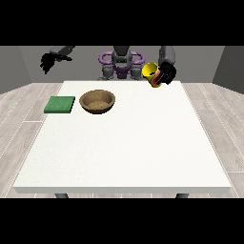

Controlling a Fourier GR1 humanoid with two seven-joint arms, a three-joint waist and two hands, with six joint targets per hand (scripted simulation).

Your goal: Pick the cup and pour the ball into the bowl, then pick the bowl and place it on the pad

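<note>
Front view. Large white table [124,143] on dark legs, standing on a pale wood-plank floor [21,114] with grey walls behind.

Yellow cup [150,72] lifted clear of the tabletop, above the far edge towards the view's right. Tilted, long axis nearer upright than level, mouth mostly up and leaning a little towards the view's left, in the direction of the bowl. Red showing at the cup's lower side; whether that is the ball cannot be told. Black hand at the view's right [167,72] wrapped round the cup from its right side, fingers curled against the yellow wall, forearm rising straight up behind.

Brown bowl [97,101] upright on the table, mouth up, below and well to the left of that hand, apart from it. Green pad [60,104] flat on the table just beyond the bowl, farther left again, near the table's left edge, not touching the bowl.

Hand at the view's left [48,62] raised in the air above and behind the table's far left corner, higher than the pad and well apart from everything on the table. Nothing held; dark fingers hanging downward, whether slack or curled cannot be told.
</note>
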